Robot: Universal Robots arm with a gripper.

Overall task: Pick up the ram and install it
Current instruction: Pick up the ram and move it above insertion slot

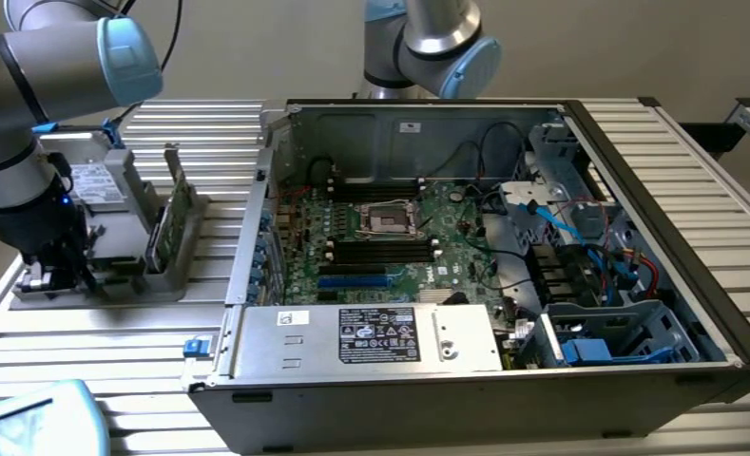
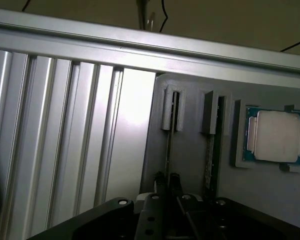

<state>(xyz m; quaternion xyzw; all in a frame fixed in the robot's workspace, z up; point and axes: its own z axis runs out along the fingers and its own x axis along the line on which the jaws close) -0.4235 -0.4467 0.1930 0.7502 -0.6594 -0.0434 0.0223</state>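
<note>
Gripping: gripper (image 2: 167, 176) fingers (image 2: 160, 179) pressed together, pinching the thin top edge of ram (image 2: 169, 145) at its near end.
Ram spot: stands on edge in holder (image 2: 190, 145), outer slot, just beside bare table (image 2: 65, 130) slats. Far end sits in the slot's notch.
Ram axis: long axis runs straight away from gripper toward rail (image 2: 140, 47) at table's edge, parallel w/ slats. Seen edge-on, so can't read faces or label.
2nd stick (image 2: 210, 155): next slot over, parallel w/ ram, also on edge, green face partly showing. Sits btw ram and cpu.
Cpu (image 2: 275, 136): flat in its own recess of holder, silver lid up, apart from both sticks.
Ext. view: arm (image 1: 32, 114) bent down at ext. view's left, gripper (image 1: 52, 277) low over holder (image 1: 191, 223). Green card (image 1: 159, 233) upright on edge there; it's neither of the two sticks.
Case (image 1: 476, 399): open on table at ext. view's right of holder, mobo (image 1: 457, 218) exposed inside, well apart from gripper.
Counts: sticks 2; cpu 1; holder 1; case 1; arms 2, w/ 2nd arm (image 1: 432, 38) behind case.
</note>
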